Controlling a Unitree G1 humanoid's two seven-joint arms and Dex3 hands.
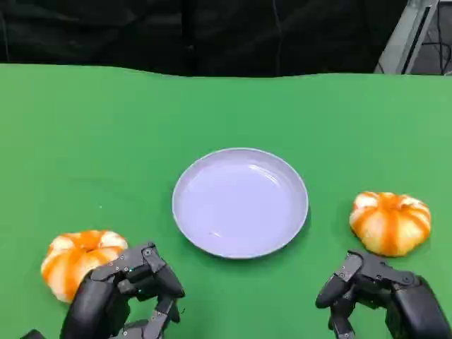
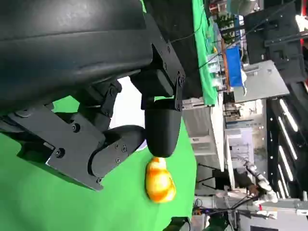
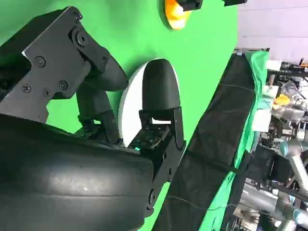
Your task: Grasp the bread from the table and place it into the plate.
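Two round orange-and-white breads lie on the green table, one at the left (image 1: 80, 260) and one at the right (image 1: 390, 221). Between them stands the empty pale plate (image 1: 240, 201). My left hand (image 1: 127, 293) hovers just right of the left bread, fingers nearly closed and holding nothing. Just below the right bread is my right hand (image 1: 385, 293), also empty with its fingers nearly closed. The left wrist view looks past my fingers (image 2: 161, 130) to the plate (image 2: 126, 103) and a bread (image 2: 160, 180). The right wrist view shows the plate (image 3: 131, 103) and a bread (image 3: 176, 12) beyond.
The green cloth (image 1: 106, 141) runs to a black curtain (image 1: 212, 35) at the far edge. A metal stand (image 1: 409, 35) rises at the back right. Lab equipment and shelving (image 2: 231, 72) show beyond the table in the wrist views.
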